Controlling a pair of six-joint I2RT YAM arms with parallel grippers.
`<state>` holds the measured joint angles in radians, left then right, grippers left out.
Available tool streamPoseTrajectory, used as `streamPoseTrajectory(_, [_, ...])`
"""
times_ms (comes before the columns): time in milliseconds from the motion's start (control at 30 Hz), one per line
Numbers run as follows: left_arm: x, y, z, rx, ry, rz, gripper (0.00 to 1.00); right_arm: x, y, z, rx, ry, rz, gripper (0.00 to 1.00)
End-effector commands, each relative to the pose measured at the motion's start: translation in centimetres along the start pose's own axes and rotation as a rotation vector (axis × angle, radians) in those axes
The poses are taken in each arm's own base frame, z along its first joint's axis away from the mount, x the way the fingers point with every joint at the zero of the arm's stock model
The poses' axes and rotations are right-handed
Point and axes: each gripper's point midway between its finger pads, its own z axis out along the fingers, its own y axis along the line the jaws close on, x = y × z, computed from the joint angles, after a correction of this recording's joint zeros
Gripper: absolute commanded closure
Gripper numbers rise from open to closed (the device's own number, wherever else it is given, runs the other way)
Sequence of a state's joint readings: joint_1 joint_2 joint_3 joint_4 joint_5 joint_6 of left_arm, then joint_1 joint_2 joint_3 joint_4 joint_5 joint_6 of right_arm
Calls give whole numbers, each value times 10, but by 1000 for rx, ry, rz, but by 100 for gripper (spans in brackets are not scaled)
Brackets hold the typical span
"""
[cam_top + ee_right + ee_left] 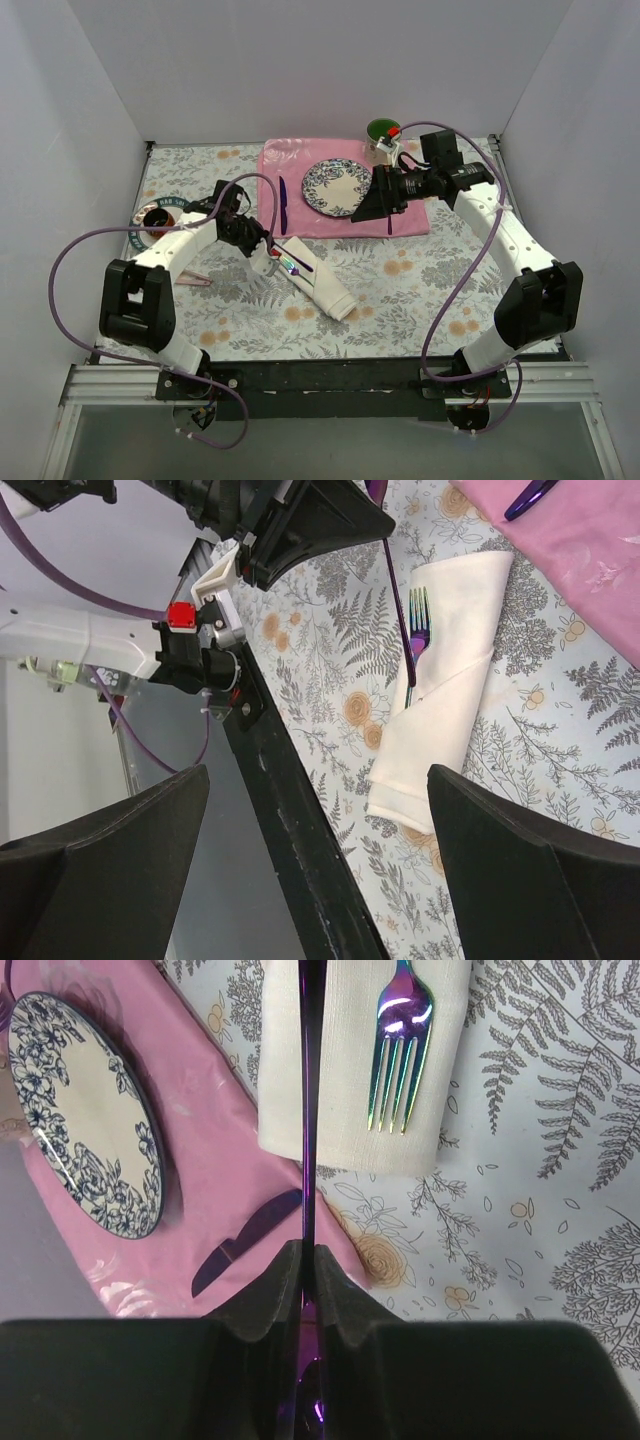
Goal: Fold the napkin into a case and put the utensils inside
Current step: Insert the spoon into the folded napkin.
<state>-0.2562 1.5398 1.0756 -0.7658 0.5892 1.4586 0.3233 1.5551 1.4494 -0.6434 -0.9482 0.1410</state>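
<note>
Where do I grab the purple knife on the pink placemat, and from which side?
Pinch the knife mid-length across its narrow width, coming straight down. It lies flat on the placemat, apart from the plate beside it.

White lettering is seen along the rim of the round dark saucer point(168, 204) at the left side of the table in the top view. The letters are too small and blurred to be read with any certainty. Nothing else in the three views carries a text, label, brand, number or sign that can be read.
</note>
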Motion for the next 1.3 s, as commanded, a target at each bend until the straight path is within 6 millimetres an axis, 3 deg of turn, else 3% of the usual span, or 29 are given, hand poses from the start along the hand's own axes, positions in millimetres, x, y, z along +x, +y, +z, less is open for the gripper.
streamPoseTrajectory(0, [-11, 26, -3, -38, -72, 250, 100, -10, 9, -9, -1, -28, -52, 1])
streamPoseTrajectory(567, [9, 4, 17, 88, -83, 318, 100, -11, 11, -11, -21, -35, -49, 1])
streamPoseTrajectory(933, [16, 14, 25, 77, -91, 349, 100, -11, 12, -12, -28, -39, -49, 1])
streamPoseTrajectory(1267, [4, 21, 31, 61, -134, 363, 100, -11, 10, -12, -31, -38, -42, 1])
